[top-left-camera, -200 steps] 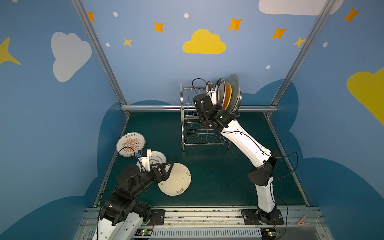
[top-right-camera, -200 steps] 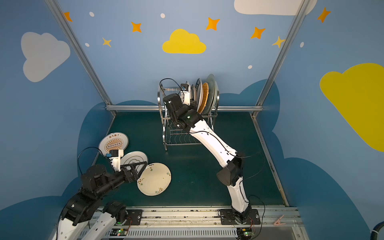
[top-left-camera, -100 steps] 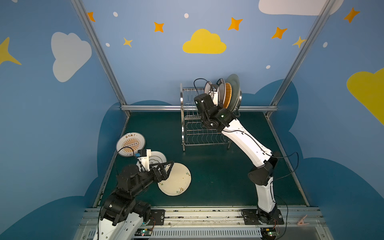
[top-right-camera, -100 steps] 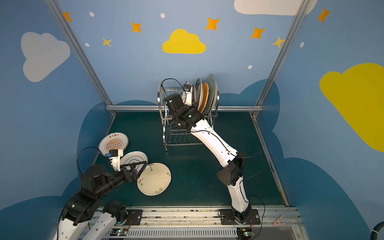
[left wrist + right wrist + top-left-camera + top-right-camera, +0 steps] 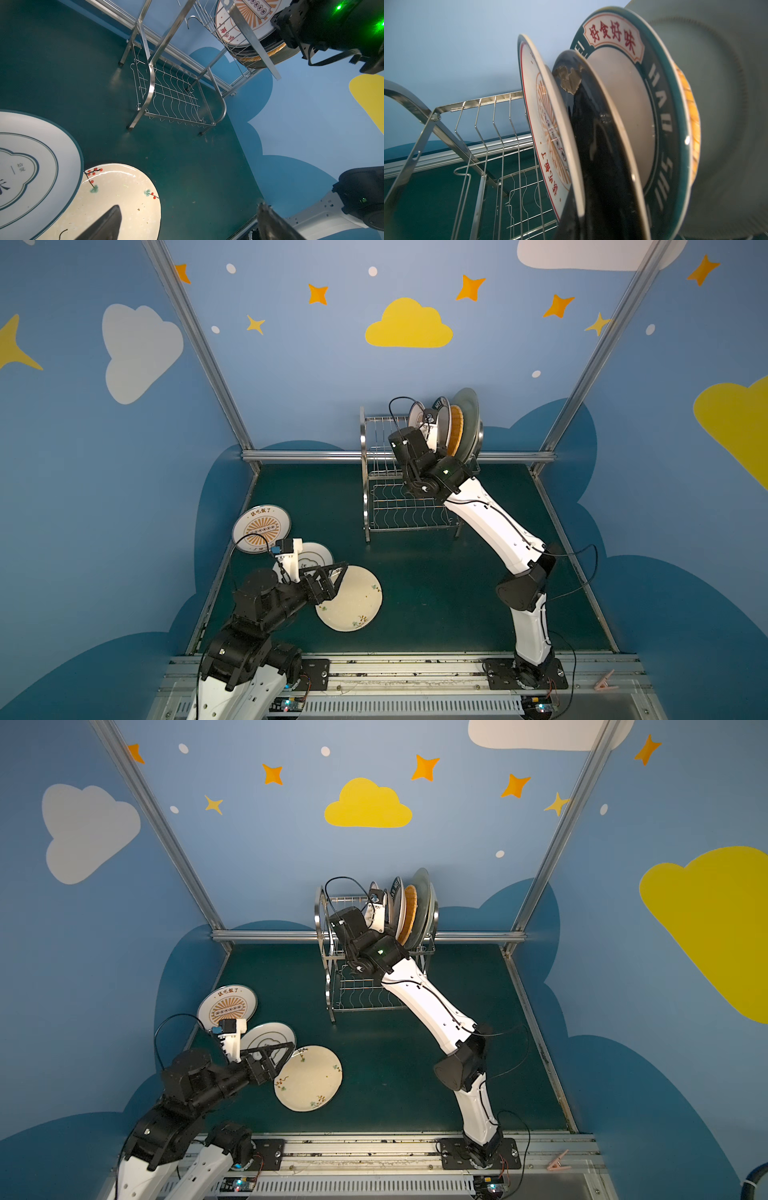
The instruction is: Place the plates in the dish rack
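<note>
Barely any change: right arm (image 5: pixel 490 522) wrist has crept slightly higher at the dish rack (image 5: pixel 365 472). Left arm and loose plates are as before.

Top views: in both, the rack stands at the back of the green mat (image 5: pixel 436 614). The right end of its upper tier holds plates on edge: racked sunburst plate (image 5: pixel 415 418), teal-rimmed plate (image 5: pixel 441 406), yellow woven plate (image 5: pixel 456 433), pale green plate (image 5: pixel 468 418). The right arm's wrist is up against that row, and the right gripper fingers are hidden there. Flat on the mat front-left lie the loose sunburst plate (image 5: pixel 259 526), cloud-emblem plate (image 5: pixel 320 556) and cream floral plate (image 5: pixel 353 608). The left gripper (image 5: pixel 338 578) sits over the floral plate's back-left edge, jaws spread wide, nothing between them.

Left wrist: the two fingertips (image 5: pixel 116 209) are far apart, one over the floral plate. The cloud-emblem rim overlaps the floral rim. The rack is beyond.

Right wrist: close on the row. In order: racked sunburst plate, black plate (image 5: pixel 591 145), teal-rimmed, yellow woven, pale green. The black plate has a chipped patch near its rim and sits close against the sunburst one. Fingertips are visible at the bottom centre. The pincer is pinched closed; I cannot tell if it grips the black plate.
</note>
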Tool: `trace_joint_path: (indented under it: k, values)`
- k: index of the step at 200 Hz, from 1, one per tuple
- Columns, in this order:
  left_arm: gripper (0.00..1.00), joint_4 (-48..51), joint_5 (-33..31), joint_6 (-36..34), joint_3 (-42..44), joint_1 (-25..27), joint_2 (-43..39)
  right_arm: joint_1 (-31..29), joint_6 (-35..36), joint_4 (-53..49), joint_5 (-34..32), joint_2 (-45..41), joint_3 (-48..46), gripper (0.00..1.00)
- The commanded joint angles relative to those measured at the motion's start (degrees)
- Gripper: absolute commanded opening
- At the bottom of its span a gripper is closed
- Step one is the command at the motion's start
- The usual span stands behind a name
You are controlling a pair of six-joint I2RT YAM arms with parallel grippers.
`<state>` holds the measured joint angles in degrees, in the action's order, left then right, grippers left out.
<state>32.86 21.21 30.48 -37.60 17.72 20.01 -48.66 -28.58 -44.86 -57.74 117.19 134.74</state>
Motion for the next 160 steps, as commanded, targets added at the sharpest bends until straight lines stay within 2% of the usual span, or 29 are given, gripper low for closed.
trace_joint_path:
  k: [1, 120, 160]
  values:
    - [1.00, -0.85, 0.63, -0.24, 0.25, -0.31, -0.50, -0.47, -1.31, -3.57, 1.22, -0.29, 1.24, 0.07]
    - [1.00, -0.89, 0.67, -0.24, 0.32, -0.68, -0.54, -1.52, 0.45, -2.73, 0.87, -2.20, 1.22, 0.17]
    - [1.00, -0.86, 0.58, -0.19, 0.26, -0.77, -0.45, -1.94, 1.19, -1.99, 1.83, -3.04, 1.20, 0.26]
